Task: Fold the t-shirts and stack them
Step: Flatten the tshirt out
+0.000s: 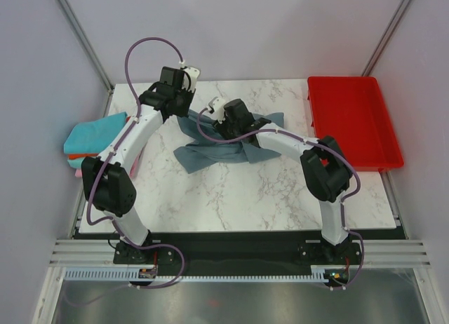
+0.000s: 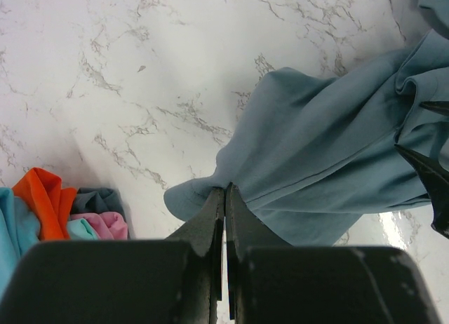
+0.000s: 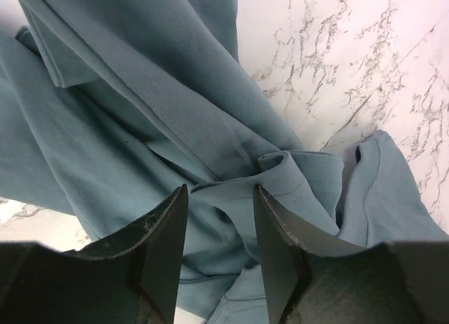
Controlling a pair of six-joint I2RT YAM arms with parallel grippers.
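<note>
The large slate grey-blue t-shirt (image 1: 224, 150) lies crumpled on the marble table, mid-back. My left gripper (image 1: 184, 109) is shut on its left edge; in the left wrist view the closed jaws (image 2: 224, 192) pinch the hem of the cloth (image 2: 330, 149). My right gripper (image 1: 224, 125) is over the middle of the shirt, open. In the right wrist view its jaws (image 3: 220, 192) straddle a raised fold of the shirt (image 3: 140, 113) without closing on it. Folded teal (image 1: 90, 136), orange (image 2: 42, 198) and pink (image 2: 104, 224) shirts are stacked at the table's left edge.
A red plastic tray (image 1: 351, 120) stands at the back right, on the marble top (image 1: 245, 198). The right gripper's dark fingertips (image 2: 429, 171) show at the right edge of the left wrist view. Grey walls and metal posts surround the cell.
</note>
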